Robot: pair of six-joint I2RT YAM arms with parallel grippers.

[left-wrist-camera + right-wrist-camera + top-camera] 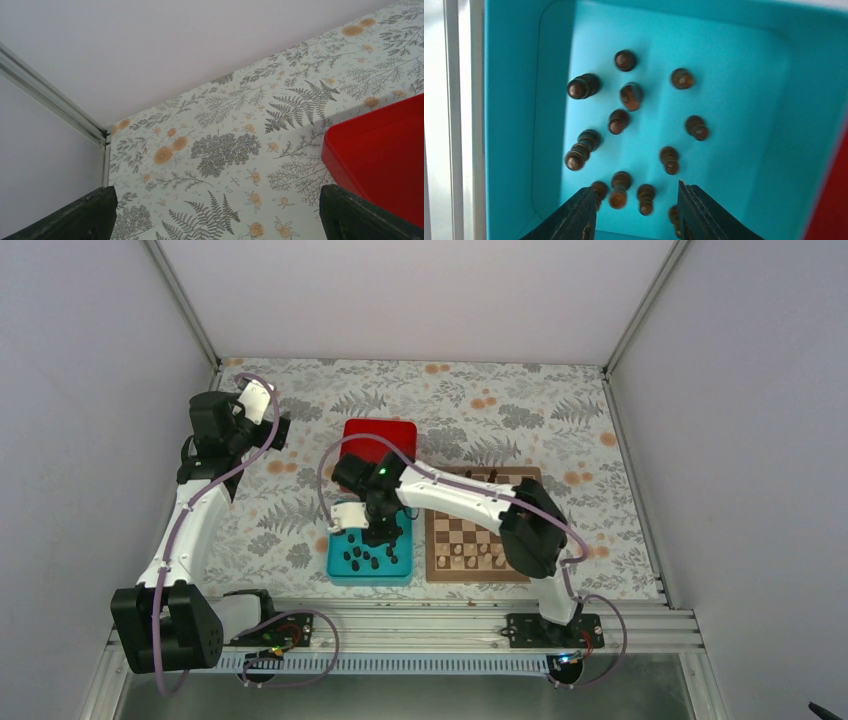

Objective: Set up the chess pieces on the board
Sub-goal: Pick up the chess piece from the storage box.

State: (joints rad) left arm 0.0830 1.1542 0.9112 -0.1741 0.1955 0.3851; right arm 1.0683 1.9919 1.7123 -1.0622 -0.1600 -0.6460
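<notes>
Several dark chess pieces [619, 121] lie scattered in a teal tray [514, 100], most of them standing upright. My right gripper [636, 212] hangs above the tray's right side, open. Two pieces [619, 189] lie below the gap between its fingers, untouched. From above, the right gripper [381, 532] is over the tray [336, 565], left of the board [478, 572]. Small pieces stand on the board's near rows [472, 556]. My left gripper [220, 220] is open and empty, raised over the floral cloth at the far left [281, 430].
A red box [380, 437] sits behind the tray and also shows at the right in the left wrist view [385, 150]. The enclosure's walls and metal posts [50, 100] close in the far left corner. A metal rail [400, 625] runs along the near edge.
</notes>
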